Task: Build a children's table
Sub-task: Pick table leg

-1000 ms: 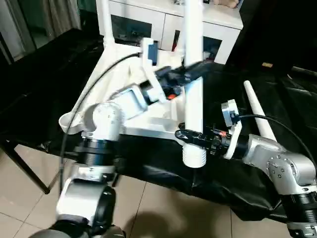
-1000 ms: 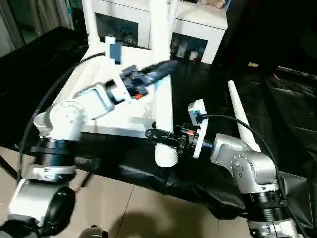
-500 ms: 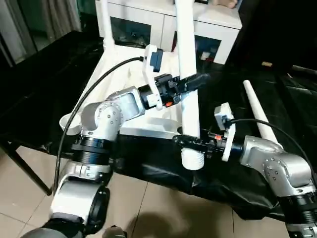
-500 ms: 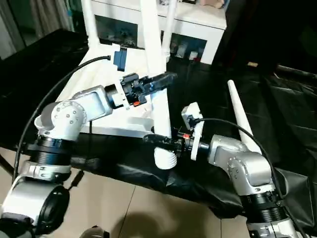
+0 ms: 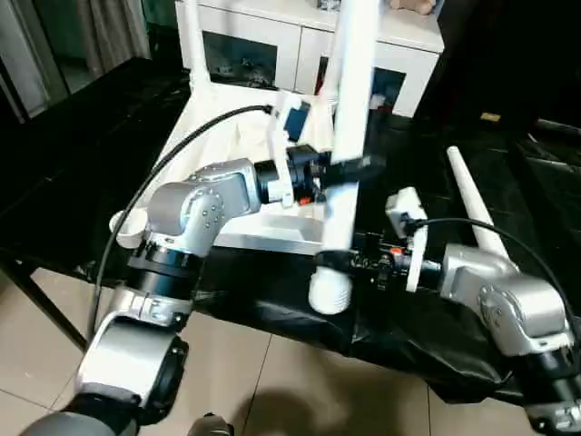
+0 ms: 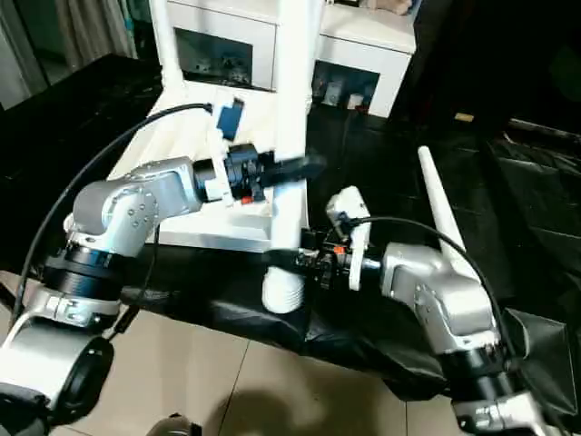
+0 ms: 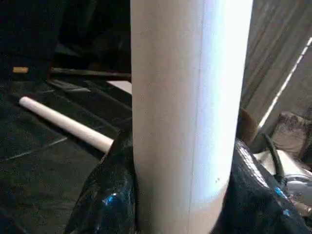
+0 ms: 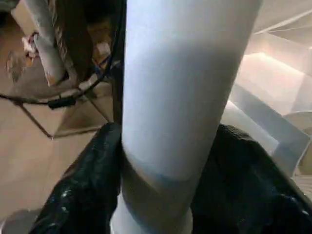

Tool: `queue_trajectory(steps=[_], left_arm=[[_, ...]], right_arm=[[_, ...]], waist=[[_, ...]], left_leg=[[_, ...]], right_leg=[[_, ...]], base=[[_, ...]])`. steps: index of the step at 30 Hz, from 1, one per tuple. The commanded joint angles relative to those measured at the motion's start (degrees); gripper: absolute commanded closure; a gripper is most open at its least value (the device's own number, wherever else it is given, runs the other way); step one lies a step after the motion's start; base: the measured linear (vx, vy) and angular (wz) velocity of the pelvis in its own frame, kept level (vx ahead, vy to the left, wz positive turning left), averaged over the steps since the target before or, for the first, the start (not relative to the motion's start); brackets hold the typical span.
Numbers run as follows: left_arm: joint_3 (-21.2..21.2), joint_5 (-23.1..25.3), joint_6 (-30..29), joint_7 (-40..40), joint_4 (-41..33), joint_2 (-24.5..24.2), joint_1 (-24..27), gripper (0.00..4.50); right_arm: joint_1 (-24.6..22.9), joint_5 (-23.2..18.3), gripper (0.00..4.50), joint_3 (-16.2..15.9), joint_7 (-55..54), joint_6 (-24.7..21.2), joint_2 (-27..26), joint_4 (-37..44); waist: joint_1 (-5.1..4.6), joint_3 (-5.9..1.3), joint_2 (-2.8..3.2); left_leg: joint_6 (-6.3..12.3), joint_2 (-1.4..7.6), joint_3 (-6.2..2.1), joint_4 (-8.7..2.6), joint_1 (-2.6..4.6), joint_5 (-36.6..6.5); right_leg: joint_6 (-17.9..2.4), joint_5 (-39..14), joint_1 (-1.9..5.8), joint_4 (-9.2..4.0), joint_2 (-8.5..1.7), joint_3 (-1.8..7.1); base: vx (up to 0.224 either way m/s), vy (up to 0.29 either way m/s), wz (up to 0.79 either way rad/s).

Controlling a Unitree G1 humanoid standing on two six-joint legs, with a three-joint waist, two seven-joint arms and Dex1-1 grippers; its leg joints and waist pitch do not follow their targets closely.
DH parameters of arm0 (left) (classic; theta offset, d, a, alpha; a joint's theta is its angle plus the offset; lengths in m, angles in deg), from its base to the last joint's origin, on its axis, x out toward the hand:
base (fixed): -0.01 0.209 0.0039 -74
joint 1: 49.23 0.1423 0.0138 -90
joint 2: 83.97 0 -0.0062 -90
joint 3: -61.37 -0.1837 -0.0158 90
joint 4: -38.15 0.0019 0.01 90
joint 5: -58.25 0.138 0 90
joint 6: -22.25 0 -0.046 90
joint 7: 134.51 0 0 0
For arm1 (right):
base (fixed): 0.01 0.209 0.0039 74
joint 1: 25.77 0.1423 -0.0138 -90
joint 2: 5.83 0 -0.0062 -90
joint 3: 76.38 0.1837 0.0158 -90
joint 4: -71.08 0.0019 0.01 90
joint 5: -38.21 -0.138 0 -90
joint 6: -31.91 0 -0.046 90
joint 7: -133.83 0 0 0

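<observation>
In the left eye view, a long white tapered plastic tube leg (image 5: pixel 349 136) is seen held nearly upright over the near edge of the large black-covered work table (image 5: pixel 508 182). Its long axis runs almost vertically, leaning slightly so that the ribbed lower end (image 5: pixel 330 292) sits a little toward the robot's left of the upper part, which passes out of the picture's top. The left gripper (image 5: pixel 349 169) is clamped across the leg about halfway up, its black fingers partly open to the tube's width. The right gripper (image 5: pixel 338 261) is set around the leg just above the ribbed end; whether its fingers press the tube or stand slightly off it cannot be told. Behind the leg, the white plastic rectangular table top (image 5: pixel 231 173) lies underside up on the black cover, with another white leg (image 5: pixel 192 41) standing upright at its far left corner. A loose white leg (image 5: pixel 474 204) lies on the cover to the right, its long axis running away from the robot.

In the right eye view, the same arrangement is shown, with a white cabinet with glass doors (image 6: pixel 363 54) beyond the table.

In the left wrist view, the held leg (image 7: pixel 190 117) is seen upright between the black fingers (image 7: pixel 105 200).

In the right wrist view, the leg (image 8: pixel 180 97) is flanked closely by both black fingers (image 8: pixel 83 195).
</observation>
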Motion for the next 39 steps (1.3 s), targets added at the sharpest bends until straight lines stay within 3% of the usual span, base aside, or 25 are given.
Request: queue_trajectory(steps=[1, 2, 4, 11, 13, 24, 28, 29, 32, 33, 35, 37, 39], left_arm=[[-0.64, 0.24, 0.66, -0.82, -0.12, 0.51, -1.79, 2.73], [-0.65, 0.25, 0.68, -0.82, -0.1, 0.52, -1.81, 2.73], [-0.74, 0.6, 1.38, -0.92, 0.69, 0.76, -2.3, 2.73], [-0.26, 0.75, 1.19, -2.18, 1.1, 0.81, -2.97, 2.73], [-0.53, 0.89, 1.3, -2.91, 1.13, 0.5, -2.88, 2.73], [-1.25, 1.12, 1.21, -4.74, 0.95, 0.22, -2.64, 2.73], [-1.13, 2.64, 3.08, -3.42, 1.07, 0.53, -2.54, 2.73], [-0.69, 2.25, 1.39, -2.79, 2.03, 0.6, -2.96, 2.38], [-0.97, 2.35, 0.68, -3.34, 2.67, 0.19, -3.13, 2.03], [0.32, 1.85, 1.66, -2.61, 2.79, 0.7, -2.7, 2.01], [1.59, 0.78, 2.07, -2.49, 2.51, 1.19, -2.22, 1.82], [8.38, 0.47, 11.01, 6.3, 4.4, 5.18, -1.67, 1.63], [11.9, 0.62, 15.87, 11.67, 5.39, 7.22, -1.46, 1.59]], right_arm=[[0.65, 0.91, 1.41, -0.35, 0.65, 0.73, 1.22, -0.53], [0.67, 0.92, 1.41, -0.35, 0.65, 0.75, 1.22, -0.57], [1.14, 1.33, 1.41, -0.29, 0.85, 1.34, 1.16, -1.63], [1.77, 2.37, 1.41, -1.63, 2.32, 1.99, 0.55, -3.23], [1.87, 2.24, 1.74, -1.62, 2.74, 1.95, 0.4, -3.45], [1.48, 1.1, 2.56, -0.49, 3.98, 1.78, 0.12, -3.49], [1.47, 1.15, 2.61, -0.2, 4.12, 1.93, -0.2, -3.68], [1.46, 1.18, 2.62, -0.04, 4.0, 2.14, -0.38, -3.82], [1.45, 1.2, 2.62, 0.39, 3.52, 2.65, -0.78, -4.14], [1.54, 0.66, 2.62, 1.99, 1.42, 3.27, -2.05, -4.95], [1.62, 0.17, 2.62, 3.51, -0.59, 3.81, -3.27, -5.63], [0.74, -1.72, 2.62, 7.6, -5.02, 4.17, -5.53, -5.64], [-0.04, -2.23, 2.62, 9.4, -6.89, 4.69, -6.1, -5.24]], waist=[[-0.01, -4.68, 0.83], [0.0, -4.73, 0.85], [-0.01, -4.73, 0.29], [0.08, -4.69, 0.41], [0.06, -4.66, 0.42], [0.08, -4.67, 0.64], [0.1, -4.67, 0.67], [0.13, -4.69, 0.62], [0.15, -4.7, 0.63], [0.11, -4.67, 0.41], [0.12, -4.69, 0.53], [0.26, -4.66, 0.29], [0.33, -4.72, 0.14]], left_leg=[[-2.06, 1.25, -0.35, -4.4, 1.08, -16.75], [-1.98, 1.26, -0.36, -4.38, 1.08, -16.63], [-1.56, 1.25, -0.27, -4.34, 0.93, -16.23], [-1.29, 1.29, -0.27, -4.32, 1.01, -15.88], [-1.26, 1.23, -0.22, -4.28, 0.99, -16.01], [-1.4, 1.31, -0.31, -4.37, 1.1, -16.81], [-1.33, 1.31, -0.33, -4.4, 1.05, -16.77], [-1.41, 1.34, -0.33, -4.38, 1.07, -16.7], [-1.36, 1.25, -0.32, -4.36, 1.04, -16.75], [-1.41, 1.31, -0.35, -4.39, 0.98, -16.61], [-1.51, 1.3, -0.32, -4.36, 1.03, -16.59], [-1.57, 1.32, -0.36, -4.24, 0.89, -16.27], [-1.3, 1.36, -0.24, -4.2, 1.16, -16.79]], right_leg=[[-8.58, -18.35, 3.22, -4.53, -3.27, 2.52], [-8.82, -17.82, 3.26, -4.42, -3.25, 2.52], [-9.06, -17.67, 3.32, -4.41, -3.3, 2.5], [-9.23, -18.14, 3.26, -4.4, -3.37, 2.51], [-9.22, -18.38, 3.24, -4.47, -3.36, 2.53], [-9.55, -18.17, 3.22, -4.43, -3.32, 2.51], [-9.55, -18.08, 3.25, -4.49, -3.32, 2.51], [-9.65, -17.89, 3.27, -4.4, -3.35, 2.51], [-9.58, -18.47, 3.26, -4.44, -3.34, 2.48], [-9.55, -18.44, 3.28, -4.42, -3.37, 2.48], [-9.7, -18.66, 3.14, -4.41, -3.48, 2.5], [-9.89, -18.64, 3.21, -4.52, -3.65, 2.43], [-9.43, -18.46, 3.08, -4.77, -3.48, 2.44]], base=[[0.0, 0.0, 0.0], [0.0, 0.0, 0.0], [0.0, 0.0, 0.0], [0.0, 0.0, 0.0], [0.0, 0.0, 0.0], [0.0, 0.0, 0.0], [0.0, 0.0, 0.0], [0.0, 0.0, 0.0], [0.0, 0.0, 0.0], [0.0, 0.0, 0.0], [0.0, 0.0, 0.0], [0.0, 0.0, 0.0], [0.0, 0.0, 0.0]])
